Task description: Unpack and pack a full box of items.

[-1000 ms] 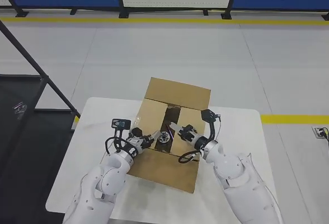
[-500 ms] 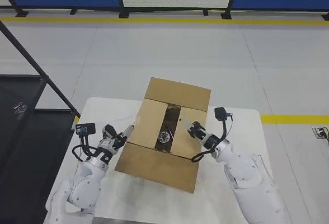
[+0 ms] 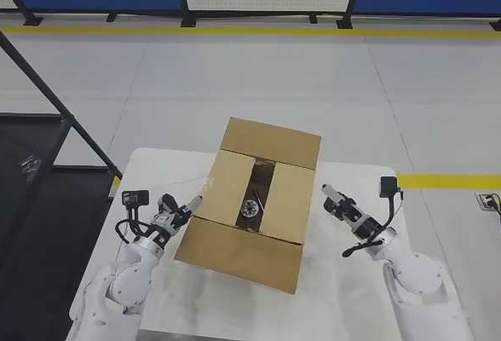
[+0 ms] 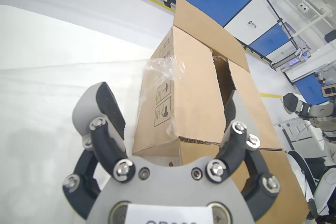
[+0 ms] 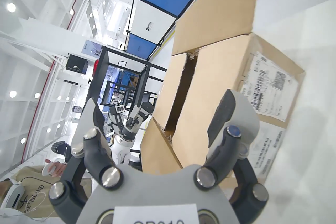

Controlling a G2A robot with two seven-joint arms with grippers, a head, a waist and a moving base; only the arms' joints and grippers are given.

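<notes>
Hard to see: the box (image 3: 290, 200) is dark inside behind the slit between its top flaps; one small round shiny thing (image 3: 250, 207) shows in the gap, too small to name
Box: brown cardboard on the white table (image 3: 161, 175), lying between the two sets of jaws; far flap raised, near flap folded outward, side flaps almost shut
Left gripper (image 4: 168, 104): jaws spread wide and empty, a box corner just ahead; whether a finger touches it I cannot tell
Right gripper (image 5: 160, 101): jaws wide, nothing in them, the box side ahead and apart from them
Film (image 4: 162, 67): crumpled clear wrap on the corner facing the left jaws
Label (image 5: 273, 86): white paper on the side facing the right jaws, partly covered by a finger
</notes>
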